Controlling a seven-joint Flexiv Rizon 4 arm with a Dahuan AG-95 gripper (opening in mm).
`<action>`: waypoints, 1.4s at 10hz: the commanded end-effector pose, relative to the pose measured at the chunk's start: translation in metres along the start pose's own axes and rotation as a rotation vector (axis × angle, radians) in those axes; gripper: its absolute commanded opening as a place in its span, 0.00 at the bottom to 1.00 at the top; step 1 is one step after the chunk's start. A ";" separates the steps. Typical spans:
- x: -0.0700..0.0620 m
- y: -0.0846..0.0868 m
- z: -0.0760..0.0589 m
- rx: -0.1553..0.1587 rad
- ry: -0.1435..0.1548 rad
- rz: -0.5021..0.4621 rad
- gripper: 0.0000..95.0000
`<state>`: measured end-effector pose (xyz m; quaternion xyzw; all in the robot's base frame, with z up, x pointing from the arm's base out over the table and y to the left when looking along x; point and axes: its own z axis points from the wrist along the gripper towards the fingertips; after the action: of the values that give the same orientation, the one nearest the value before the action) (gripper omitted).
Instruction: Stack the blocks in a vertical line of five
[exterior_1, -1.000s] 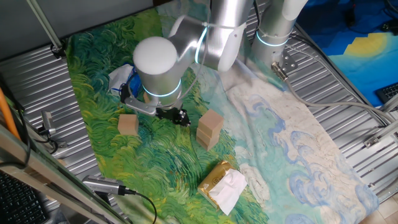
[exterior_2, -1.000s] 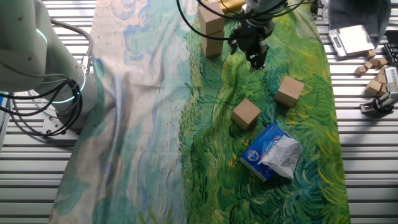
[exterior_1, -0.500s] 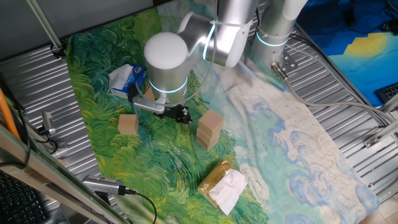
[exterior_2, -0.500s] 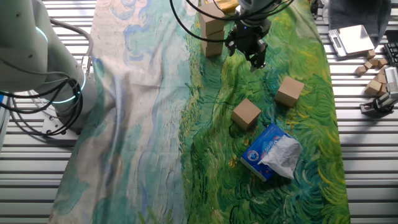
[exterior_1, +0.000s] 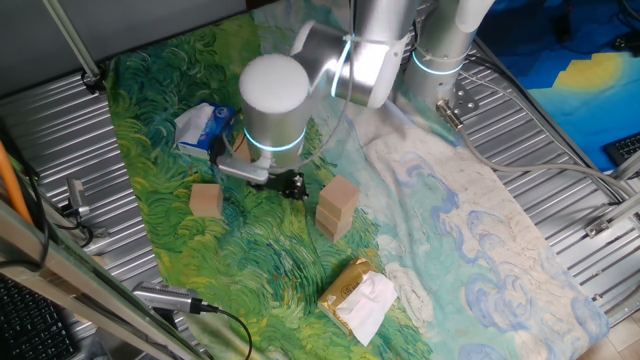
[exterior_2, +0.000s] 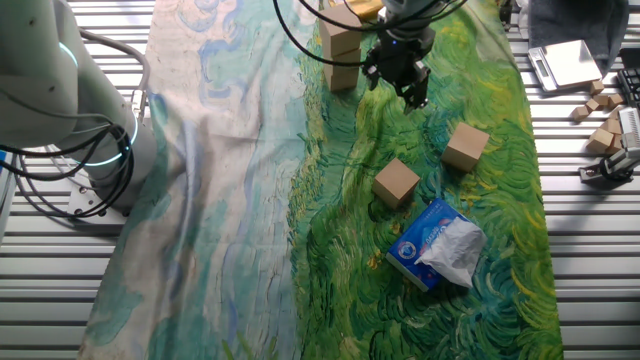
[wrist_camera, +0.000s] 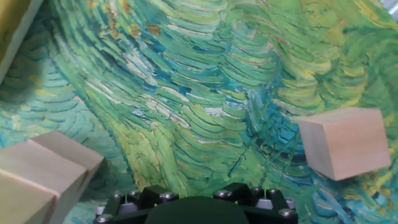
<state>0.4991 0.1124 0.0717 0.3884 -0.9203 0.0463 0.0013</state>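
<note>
Our gripper (exterior_2: 411, 88) hangs just beside the three-block stack (exterior_2: 340, 45), jaws open, holding nothing visible, so a careless swing toward a loose block (exterior_2: 466, 146) could topple it.

- Worktop (exterior_1: 70, 120): ribbed metal slats, mostly covered by a painted-swirl cloth (exterior_1: 300, 240) — green on one side, pale blue-white on the other.
- On the green part: three-block stack (exterior_1: 337, 207) standing upright.
- Single block (exterior_1: 206, 200) lying alone, well apart from the stack.
- Another single block (exterior_2: 397, 183) just beside the blue-and-white packet (exterior_2: 437, 244).
- Yellow-and-white packet (exterior_1: 358, 296) near the cloth's edge.
- Off the cloth — small wooden pieces (exterior_2: 606, 120) on the bare slats.
</note>
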 end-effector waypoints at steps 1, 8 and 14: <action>-0.002 -0.032 -0.018 -0.008 0.020 -0.031 0.80; -0.022 -0.107 -0.009 -0.006 0.008 -0.091 0.80; -0.033 -0.134 0.009 0.002 -0.002 -0.118 0.80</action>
<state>0.6187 0.0413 0.0712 0.4433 -0.8951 0.0468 0.0014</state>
